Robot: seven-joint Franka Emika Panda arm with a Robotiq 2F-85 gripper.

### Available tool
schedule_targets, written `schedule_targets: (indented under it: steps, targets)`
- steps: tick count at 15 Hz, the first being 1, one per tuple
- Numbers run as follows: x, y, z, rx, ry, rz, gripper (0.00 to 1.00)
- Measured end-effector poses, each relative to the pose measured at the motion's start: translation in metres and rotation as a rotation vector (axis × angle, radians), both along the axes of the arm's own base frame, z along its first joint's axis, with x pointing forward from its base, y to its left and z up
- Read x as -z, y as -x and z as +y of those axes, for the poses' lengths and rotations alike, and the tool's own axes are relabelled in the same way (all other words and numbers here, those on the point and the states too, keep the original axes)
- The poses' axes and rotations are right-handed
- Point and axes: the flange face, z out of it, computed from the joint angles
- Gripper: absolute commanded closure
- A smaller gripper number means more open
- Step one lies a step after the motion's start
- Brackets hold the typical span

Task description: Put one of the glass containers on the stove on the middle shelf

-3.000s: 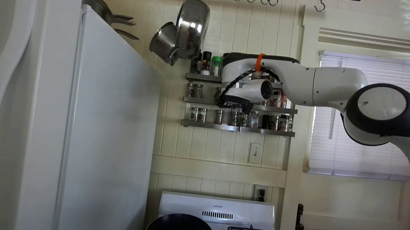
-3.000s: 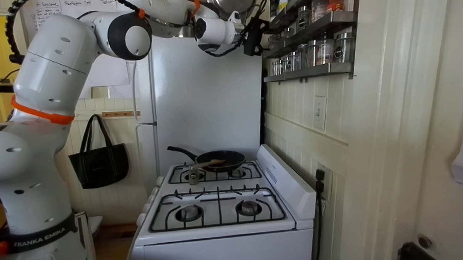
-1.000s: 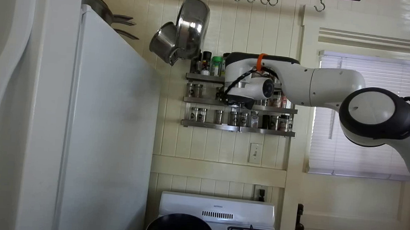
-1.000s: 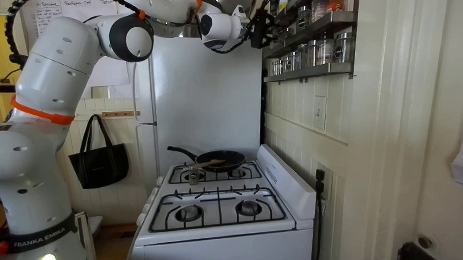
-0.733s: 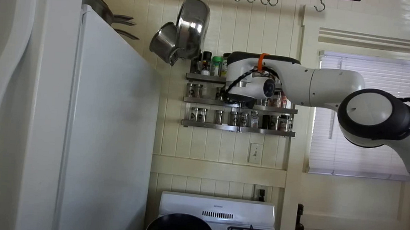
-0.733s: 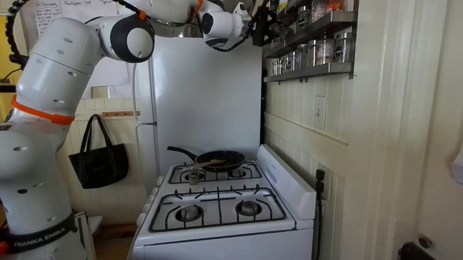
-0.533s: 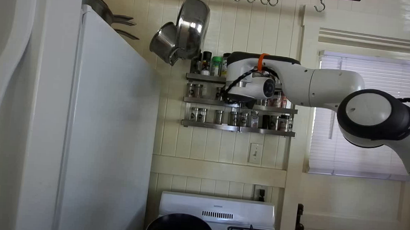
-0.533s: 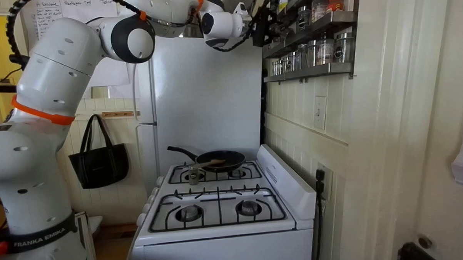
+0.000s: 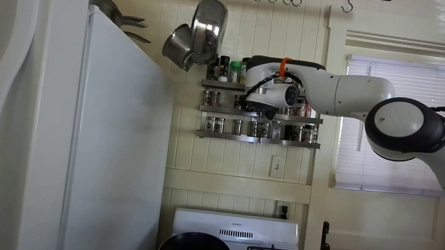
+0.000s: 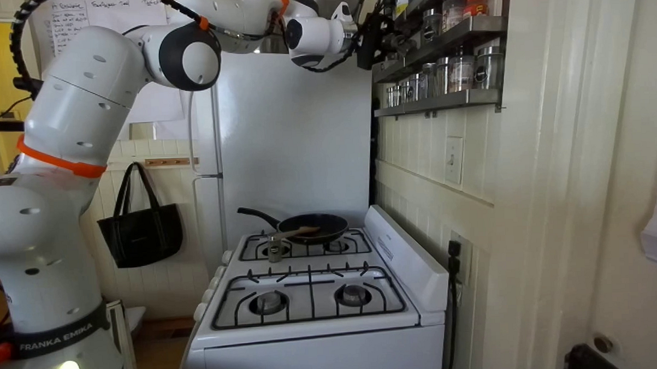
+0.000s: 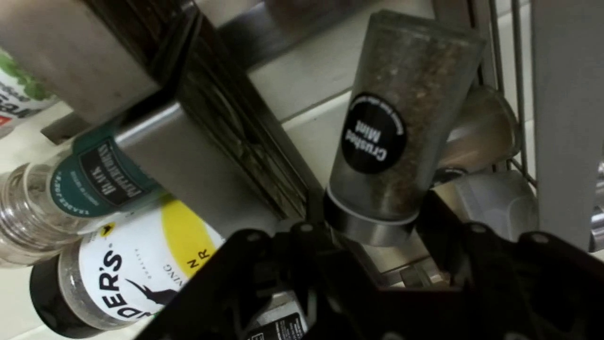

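In the wrist view my gripper [image 11: 373, 222] is shut on the metal lid of a glass jar [image 11: 415, 113] labelled Crushed Mint. The jar is lid toward the palm, its base reaching inward between two shelf rails. Whether its base touches the shelf I cannot tell. The middle shelf [image 10: 454, 37] also shows in an exterior view [image 9: 219, 109]; my gripper [image 10: 395, 43] is at its front, near the far end. A second glass jar [image 10: 274, 249] stands on the white stove [image 10: 323, 343], beside the pan. The arm hides part of the rack.
The top shelf's bottles, including black peppercorns [image 11: 104, 179], are close to the gripper's left in the wrist view. Other jars [image 11: 481, 132] are right beside the held jar. Steel pots [image 9: 209, 27] hang near the rack. The refrigerator [image 9: 121, 134] and a black pan [image 10: 330, 228] are nearby.
Over the three seconds my gripper moved toward the rack and slightly up, reaching the middle shelf's level. In the last half second it has hardly moved. The stove jar is unchanged.
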Motion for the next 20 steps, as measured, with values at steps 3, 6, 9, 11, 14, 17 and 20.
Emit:
schedule_targets:
  steps: [3, 6, 9, 11, 14, 17, 20]
  targets:
    - [0.004, -0.001, -0.004, 0.005, -0.060, 0.001, 0.72]
    - [0.008, -0.002, -0.008, 0.007, -0.130, -0.002, 0.72]
    - [0.005, -0.002, -0.011, 0.014, -0.199, -0.024, 0.72]
    - [0.002, 0.000, -0.015, 0.028, -0.251, -0.046, 0.72]
    - [0.000, 0.003, -0.019, 0.052, -0.338, -0.074, 0.72]
    - [-0.002, 0.005, -0.020, 0.063, -0.418, -0.100, 0.72]
    - [-0.004, 0.006, -0.020, 0.062, -0.497, -0.126, 0.72]
